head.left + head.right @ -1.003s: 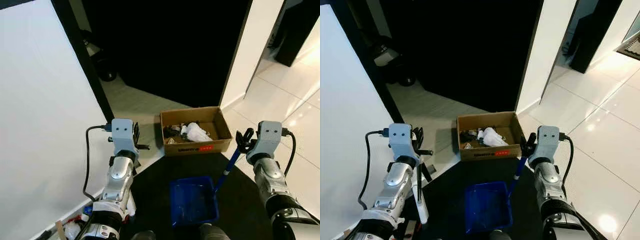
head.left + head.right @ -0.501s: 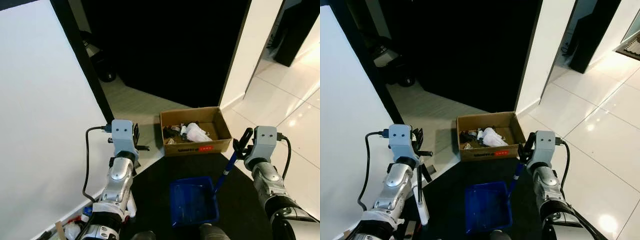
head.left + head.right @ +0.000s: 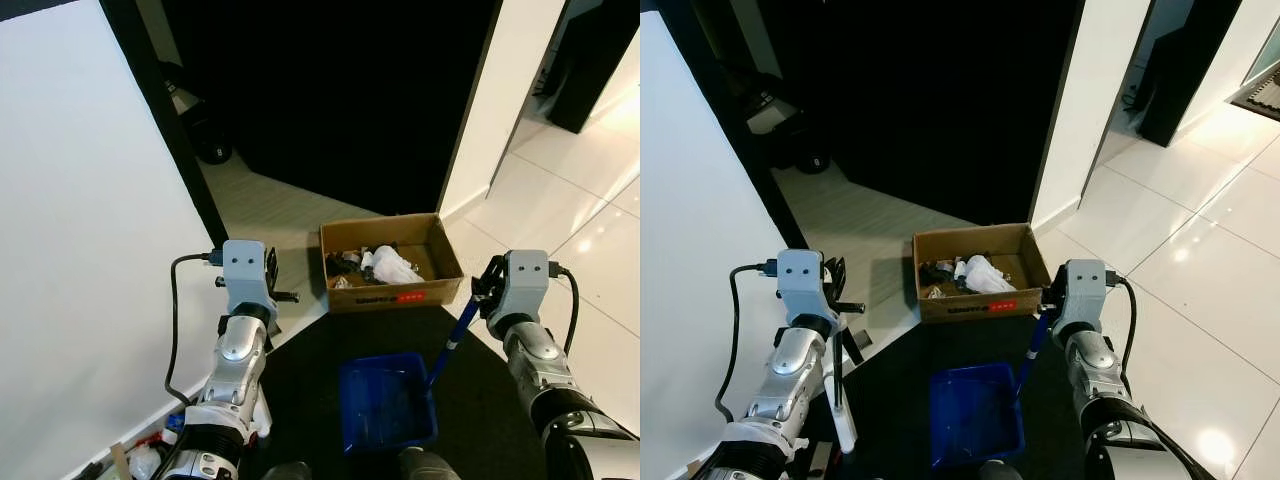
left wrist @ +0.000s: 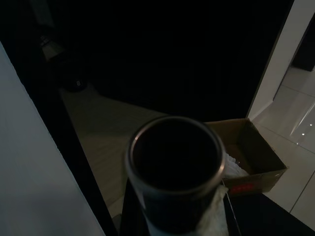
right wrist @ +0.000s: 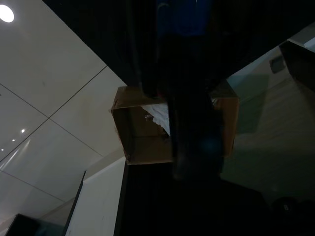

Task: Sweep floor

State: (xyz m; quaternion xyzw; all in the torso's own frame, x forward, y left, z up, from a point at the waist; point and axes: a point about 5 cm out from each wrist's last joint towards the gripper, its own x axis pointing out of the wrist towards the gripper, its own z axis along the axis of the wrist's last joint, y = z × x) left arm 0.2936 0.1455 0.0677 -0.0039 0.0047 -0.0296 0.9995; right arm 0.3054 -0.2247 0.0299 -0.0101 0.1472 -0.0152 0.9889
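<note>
A blue dustpan [image 3: 388, 402] lies on a black mat just before my feet. Its blue handle [image 3: 455, 335] slants up to my right gripper [image 3: 488, 288], which is shut on the handle's top end. In the right wrist view the handle [image 5: 184, 17] is a dark blue shape between the fingers. My left gripper [image 3: 835, 285] is shut on an upright broom handle [image 3: 838, 385], pale in its lower part. The handle's hollow metal end [image 4: 174, 157] sits close to the left wrist camera. An open cardboard box [image 3: 440, 250] with white and dark rubbish inside stands just beyond the dustpan.
A white panel [image 3: 90, 200] runs along my left. Behind the box is a dark doorway [image 3: 330, 90] with a white wall end [image 3: 500, 100] beside it. Glossy white tiles [image 3: 590, 240] spread to the right. Small bottles [image 3: 150, 458] lie at the lower left.
My right wrist has shifted slightly left and turned, so its fingers are now more hidden behind the wrist block. The dustpan, box and left arm have not moved.
</note>
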